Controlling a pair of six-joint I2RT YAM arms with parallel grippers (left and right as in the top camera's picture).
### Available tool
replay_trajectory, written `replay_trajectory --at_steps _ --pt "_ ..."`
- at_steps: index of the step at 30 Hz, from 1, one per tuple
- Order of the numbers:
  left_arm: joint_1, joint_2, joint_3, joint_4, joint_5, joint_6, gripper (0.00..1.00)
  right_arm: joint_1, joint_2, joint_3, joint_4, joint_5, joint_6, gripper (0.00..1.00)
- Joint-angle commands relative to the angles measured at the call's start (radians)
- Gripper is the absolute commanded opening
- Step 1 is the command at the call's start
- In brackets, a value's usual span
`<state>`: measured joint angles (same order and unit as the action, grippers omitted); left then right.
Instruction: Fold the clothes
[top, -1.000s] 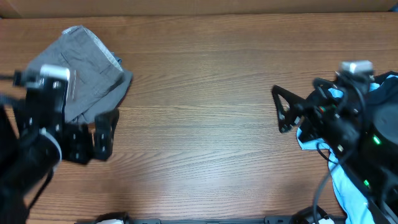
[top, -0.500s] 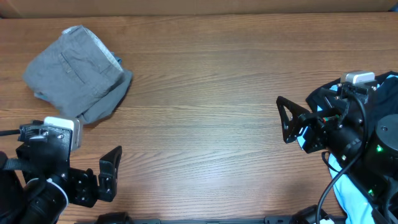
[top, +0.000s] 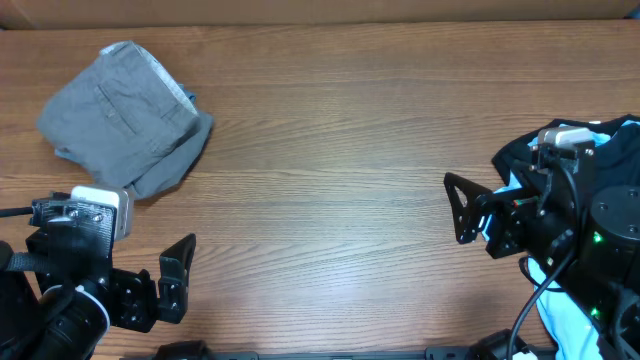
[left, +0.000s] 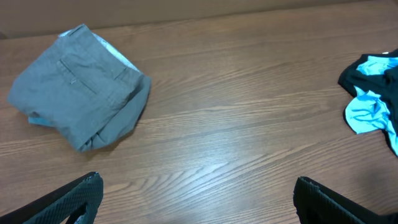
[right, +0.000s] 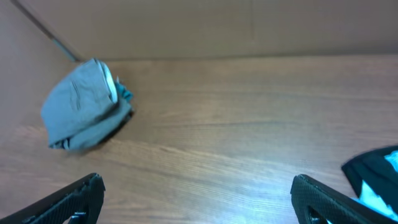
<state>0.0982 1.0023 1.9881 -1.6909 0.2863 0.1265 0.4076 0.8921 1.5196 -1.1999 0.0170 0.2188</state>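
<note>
A folded grey garment (top: 125, 115) lies at the far left of the table; it also shows in the left wrist view (left: 81, 102) and the right wrist view (right: 84, 106). A crumpled black and light-blue garment (top: 610, 150) lies at the right edge, partly hidden under the right arm; it shows in the left wrist view (left: 373, 99) and the right wrist view (right: 376, 177). My left gripper (top: 177, 280) is open and empty near the front left edge, apart from the grey garment. My right gripper (top: 462, 210) is open and empty, just left of the blue garment.
The wooden table (top: 330, 170) spans the view, with a brown cardboard wall (right: 249, 25) along its far edge. Cables (top: 525, 310) hang by the right arm at the front right.
My left arm has drawn back from the grey garment toward the front edge, leaving the garment folded on the table. My right arm shifted slightly toward the front.
</note>
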Motion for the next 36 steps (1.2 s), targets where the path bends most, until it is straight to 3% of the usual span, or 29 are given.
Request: replay_trajectory --at_steps 1,16,25,36 --pt "-0.005 0.003 -0.007 0.002 -0.009 -0.018 1.00 0.002 -0.002 0.011 -0.019 0.058 -0.007 1.00" --pt "-0.005 0.003 -0.007 0.002 -0.009 -0.018 1.00 -0.014 -0.043 -0.050 0.010 0.232 -0.011 1.00" --pt "-0.005 0.003 -0.007 0.002 -0.009 -0.018 1.00 -0.113 -0.283 -0.436 0.383 0.252 -0.018 1.00" --pt "-0.005 0.003 -0.007 0.002 -0.009 -0.018 1.00 -0.130 -0.589 -0.917 0.637 0.251 -0.010 1.00"
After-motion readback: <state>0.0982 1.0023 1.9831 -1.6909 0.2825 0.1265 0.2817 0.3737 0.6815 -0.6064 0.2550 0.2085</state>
